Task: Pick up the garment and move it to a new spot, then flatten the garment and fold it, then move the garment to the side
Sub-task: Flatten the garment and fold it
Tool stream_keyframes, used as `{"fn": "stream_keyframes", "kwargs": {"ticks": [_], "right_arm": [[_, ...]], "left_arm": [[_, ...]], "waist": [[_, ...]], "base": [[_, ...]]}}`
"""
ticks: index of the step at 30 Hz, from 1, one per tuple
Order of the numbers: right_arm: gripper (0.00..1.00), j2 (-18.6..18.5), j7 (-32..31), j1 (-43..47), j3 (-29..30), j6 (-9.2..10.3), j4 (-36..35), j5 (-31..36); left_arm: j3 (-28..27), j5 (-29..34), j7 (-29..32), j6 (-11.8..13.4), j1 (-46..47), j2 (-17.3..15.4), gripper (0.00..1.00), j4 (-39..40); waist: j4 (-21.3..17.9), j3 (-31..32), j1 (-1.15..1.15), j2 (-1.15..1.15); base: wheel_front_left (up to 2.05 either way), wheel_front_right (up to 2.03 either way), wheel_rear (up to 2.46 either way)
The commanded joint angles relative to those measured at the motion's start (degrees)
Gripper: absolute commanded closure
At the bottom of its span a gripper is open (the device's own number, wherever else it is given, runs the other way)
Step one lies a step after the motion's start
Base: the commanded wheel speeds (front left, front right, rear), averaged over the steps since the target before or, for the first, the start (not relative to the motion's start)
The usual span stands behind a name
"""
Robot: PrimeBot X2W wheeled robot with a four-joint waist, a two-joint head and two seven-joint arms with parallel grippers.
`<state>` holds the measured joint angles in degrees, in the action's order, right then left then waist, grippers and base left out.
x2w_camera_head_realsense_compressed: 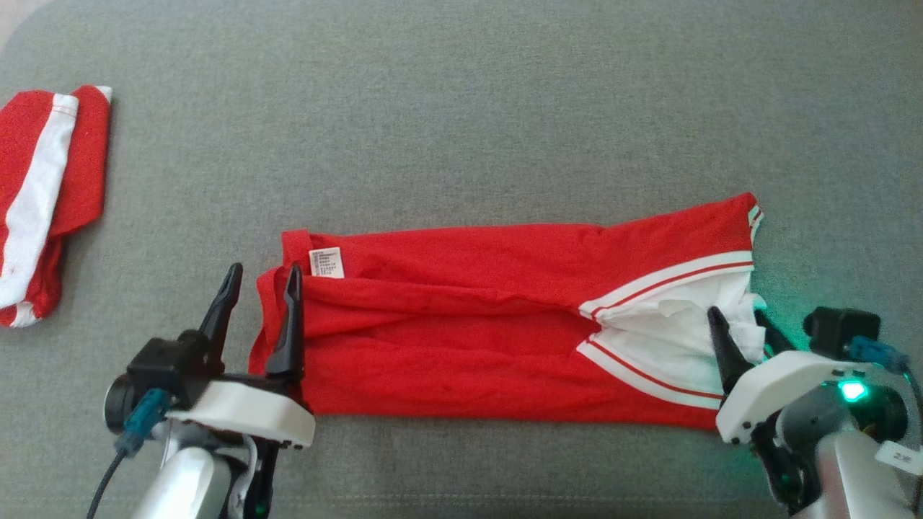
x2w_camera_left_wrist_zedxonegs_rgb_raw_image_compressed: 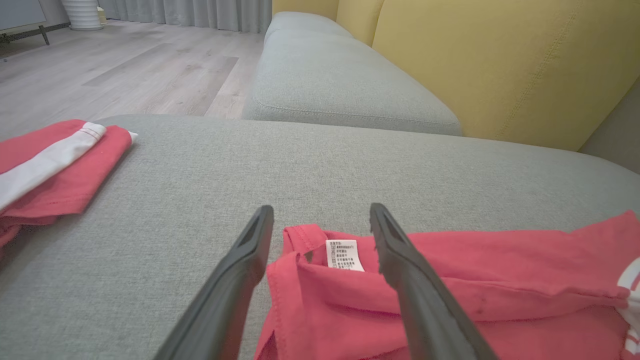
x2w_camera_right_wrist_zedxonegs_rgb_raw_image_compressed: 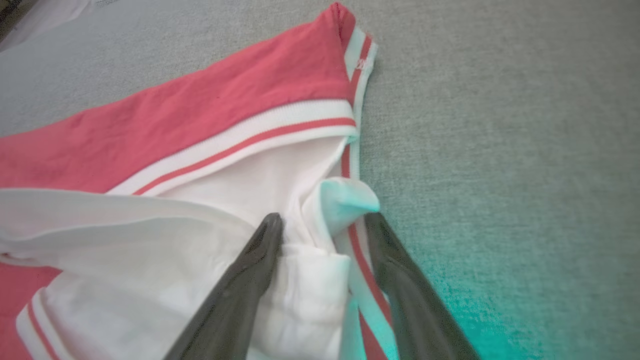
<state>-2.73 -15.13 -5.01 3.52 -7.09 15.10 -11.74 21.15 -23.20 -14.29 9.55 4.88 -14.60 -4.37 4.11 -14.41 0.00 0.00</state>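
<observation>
Red garment [x2w_camera_head_realsense_compressed: 490,324] with white striped trim is lying stretched lengthwise across the grey sofa cushion [x2w_camera_head_realsense_compressed: 461,108], roughly folded along its length, with its white-trimmed end toward the robot's right. A yellow backrest [x2w_camera_left_wrist_zedxonegs_rgb_raw_image_compressed: 500,65] is rising behind the cushion, and pale wood flooring [x2w_camera_left_wrist_zedxonegs_rgb_raw_image_compressed: 125,65] is showing beyond it. At the cushion's left end, well apart, a second red-and-white piece [x2w_camera_head_realsense_compressed: 43,194] is sitting folded. The left gripper [x2w_camera_head_realsense_compressed: 264,268] is hovering at the garment's plain red end, its fingers spread wide, straddling the hem corner and gripping nothing. The right gripper [x2w_camera_head_realsense_compressed: 737,316] is reaching into the bunched white cloth at the other end, its fingers standing well apart with a fold between them (whether they are squeezing it, I cannot tell). A small white care label [x2w_camera_head_realsense_compressed: 326,262] is showing just beside the left gripper's inner finger.
</observation>
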Motion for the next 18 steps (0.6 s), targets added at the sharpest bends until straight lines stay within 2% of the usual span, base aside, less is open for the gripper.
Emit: {"fn": "stream_keyframes", "kwargs": {"ticks": [1, 9, 18], "right_arm": [[1.0, -0.17, -1.59, 2.42, -2.54, -0.4, -0.91, -0.25], [1.0, -0.16, -1.32, 1.41, -0.52, -0.4, -5.16, -1.09], [1.0, -0.61, -2.1, 1.3, 9.11, -0.4, -8.12, -0.05]], "left_arm": [[-2.85, 0.96, -0.7, -0.22, 2.13, -0.69, 0.0, 1.49], [-4.95, 1.56, -0.71, -0.55, 1.99, -0.91, 0.0, 1.79], [-5.69, 2.29, -0.71, -1.0, 1.56, -0.31, 0.0, 2.08]], "waist": [[-0.28, -0.08, 0.0, 0.0], [-1.41, -0.08, 0.0, 0.0], [-2.31, 0.19, 0.0, 0.0]], "base": [[0.0, 0.0, 0.0], [0.0, 0.0, 0.0], [0.0, 0.0, 0.0]]}}
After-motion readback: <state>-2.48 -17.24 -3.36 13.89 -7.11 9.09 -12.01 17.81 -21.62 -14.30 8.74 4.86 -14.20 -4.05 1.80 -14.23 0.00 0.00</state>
